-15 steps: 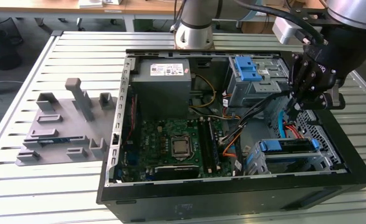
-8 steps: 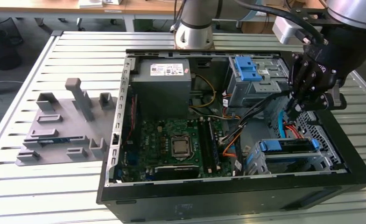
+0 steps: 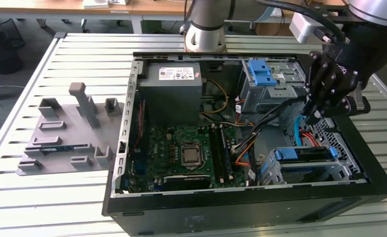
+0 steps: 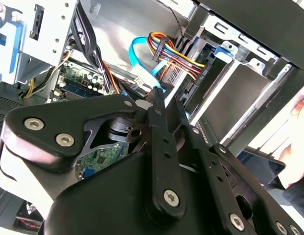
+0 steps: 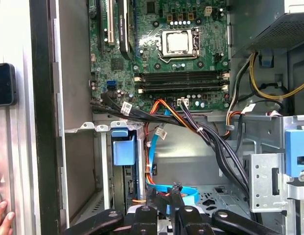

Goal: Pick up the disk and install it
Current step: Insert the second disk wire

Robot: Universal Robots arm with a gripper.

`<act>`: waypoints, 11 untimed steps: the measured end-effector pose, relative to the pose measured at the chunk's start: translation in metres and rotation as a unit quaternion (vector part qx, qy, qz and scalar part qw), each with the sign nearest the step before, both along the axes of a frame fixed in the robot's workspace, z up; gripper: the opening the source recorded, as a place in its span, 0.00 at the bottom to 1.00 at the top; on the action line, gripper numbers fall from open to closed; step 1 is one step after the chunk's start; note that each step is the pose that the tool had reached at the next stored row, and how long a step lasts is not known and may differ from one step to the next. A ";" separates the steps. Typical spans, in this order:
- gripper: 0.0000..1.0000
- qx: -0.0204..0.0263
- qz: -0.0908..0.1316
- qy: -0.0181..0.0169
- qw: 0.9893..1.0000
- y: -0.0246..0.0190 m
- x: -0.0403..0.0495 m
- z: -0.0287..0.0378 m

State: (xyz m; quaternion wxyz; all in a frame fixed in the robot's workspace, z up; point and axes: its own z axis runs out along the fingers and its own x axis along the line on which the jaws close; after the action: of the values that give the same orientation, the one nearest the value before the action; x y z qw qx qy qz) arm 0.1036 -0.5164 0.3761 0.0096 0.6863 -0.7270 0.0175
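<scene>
Resting in its bay (image 3: 305, 155), the disk (image 3: 303, 154) appears installed; the tool (image 3: 320, 114), fingers slightly apart and empty, hangs above.

Computer case (image 3: 246, 207) lying open on the counter (image 3: 49, 207), with the pincer (image 3: 320, 114) hanging over its interior near the wall on the exterior view's right. The disk (image 3: 303, 154) sits in a bay of the case just below and in front of the pincer. Drive cage (image 3: 272, 81) stands behind the pincer; the circuit board (image 3: 180, 153) lies to the exterior view's left of it, the power supply (image 3: 170, 91) beyond that board. A moulded tray (image 3: 68, 133) rests on the counter, well apart from the pincer, outside the case.
</scene>
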 end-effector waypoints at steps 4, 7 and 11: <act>0.25 0.000 0.000 0.000 1.000 0.0000 0.0000 0.0034; 0.25 0.000 0.000 0.000 1.000 -0.0001 0.0000 0.0046; 0.25 0.000 0.000 0.000 1.000 0.0000 0.0000 0.0067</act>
State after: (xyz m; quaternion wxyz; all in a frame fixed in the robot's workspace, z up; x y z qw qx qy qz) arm 0.1036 -0.5165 0.3827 0.0093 0.6863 -0.7270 0.0173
